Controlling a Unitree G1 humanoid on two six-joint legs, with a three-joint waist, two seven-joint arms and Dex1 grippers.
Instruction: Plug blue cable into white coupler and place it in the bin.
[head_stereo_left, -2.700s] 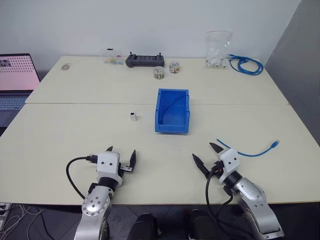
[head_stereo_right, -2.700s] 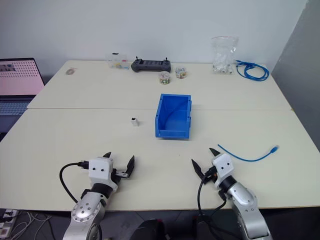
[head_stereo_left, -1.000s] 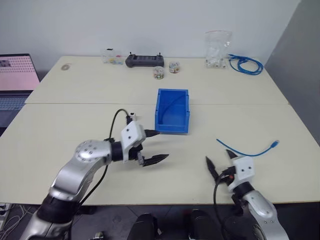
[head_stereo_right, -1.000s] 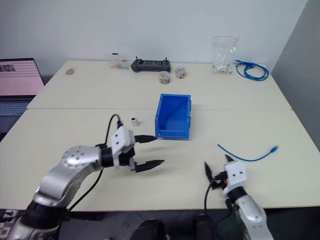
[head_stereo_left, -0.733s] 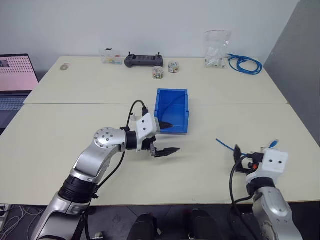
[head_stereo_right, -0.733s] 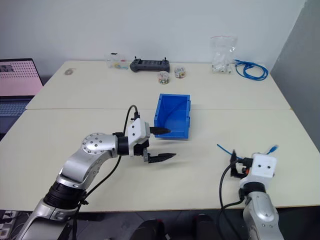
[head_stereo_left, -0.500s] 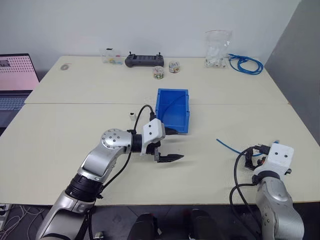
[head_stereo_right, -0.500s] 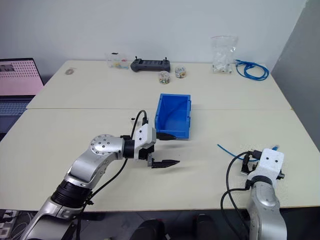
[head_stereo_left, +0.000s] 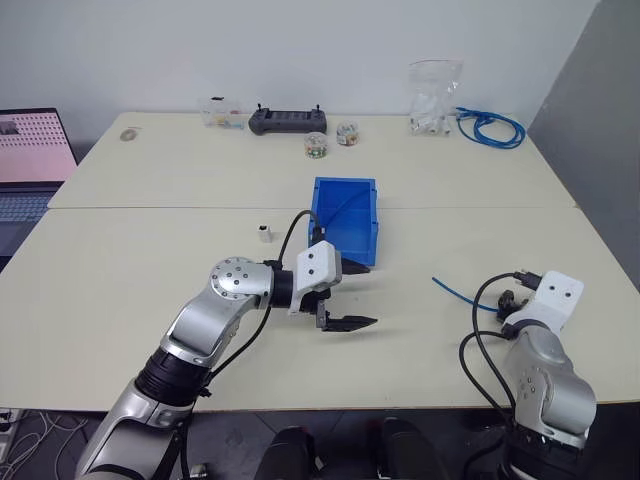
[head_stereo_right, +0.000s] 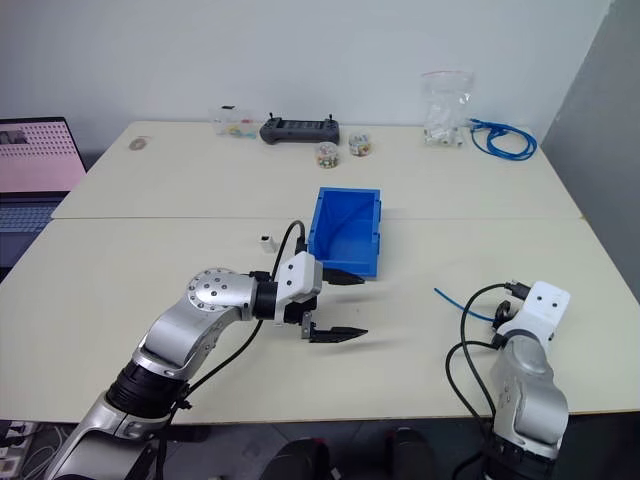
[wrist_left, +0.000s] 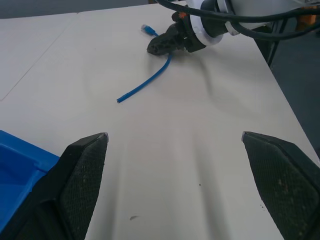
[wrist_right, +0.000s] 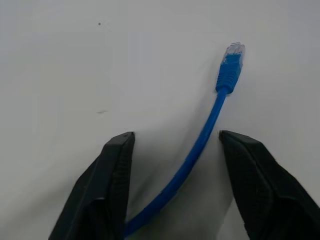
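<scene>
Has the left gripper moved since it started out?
Yes. The left gripper has swung from the table's near edge inward to just in front of the bin, past the white coupler.

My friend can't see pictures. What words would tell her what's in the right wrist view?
A thin blue cable lies on a pale table, running between the right gripper's two black fingers, which stand apart on either side of it. Its small plug sits on the table past the fingertips.
</scene>
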